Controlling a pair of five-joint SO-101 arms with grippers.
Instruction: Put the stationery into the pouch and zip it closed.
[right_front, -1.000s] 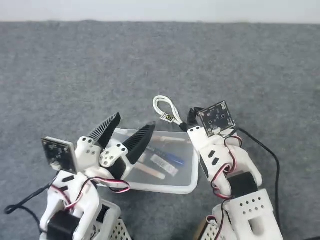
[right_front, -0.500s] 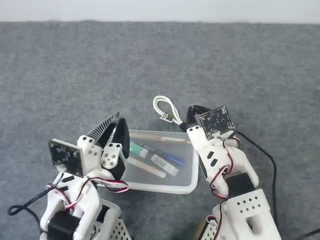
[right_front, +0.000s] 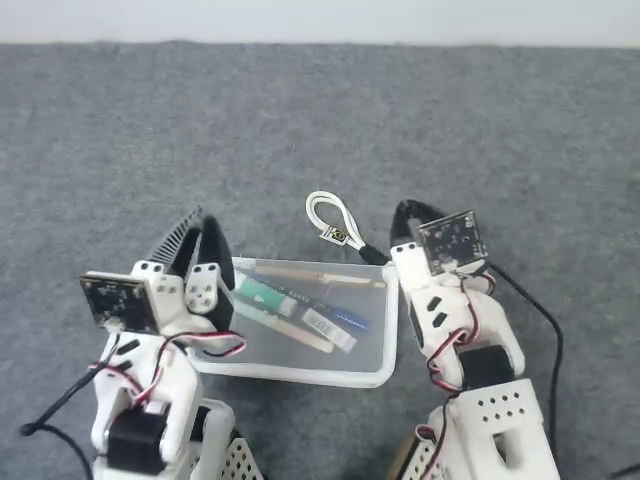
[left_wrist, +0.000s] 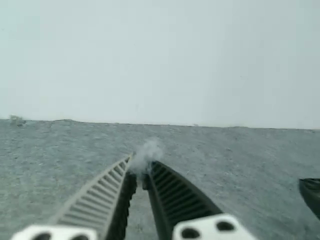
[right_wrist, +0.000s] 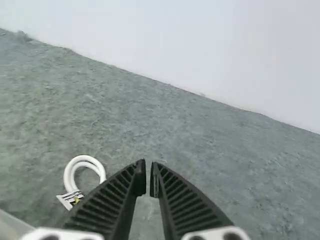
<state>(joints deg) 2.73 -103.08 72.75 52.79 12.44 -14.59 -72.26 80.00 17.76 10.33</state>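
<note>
Centre front on the grey carpeted bench (right_front: 420, 110): clear rectangular plastic pouch (right_front: 340, 362), flat between the two arms. Inside the pouch: assorted pens and markers (right_front: 300, 310), side by side, lengthwise. Just behind the pouch's right rear corner, on the bench: white looped cord with tag (right_front: 327, 213). Left gripper (right_front: 198, 215) at the pouch's left rear corner. Right gripper (right_front: 405, 208) just right of the cord.

Rough cloth, smooth plastic

We see a matt, coarse grey cloth (right_front: 450, 130) lying under everything. On it the pouch (right_front: 335, 367) is clear, smooth plastic with a faint sheen, the stationery (right_front: 262, 293) inside looks glossy, and the pull loop (right_front: 326, 212) is slick white cord. The left gripper (right_front: 201, 220) and right gripper (right_wrist: 148, 165) match: 2 sets of matt black ribbed plastic fingers (left_wrist: 95, 205) on smooth white shells.
</note>
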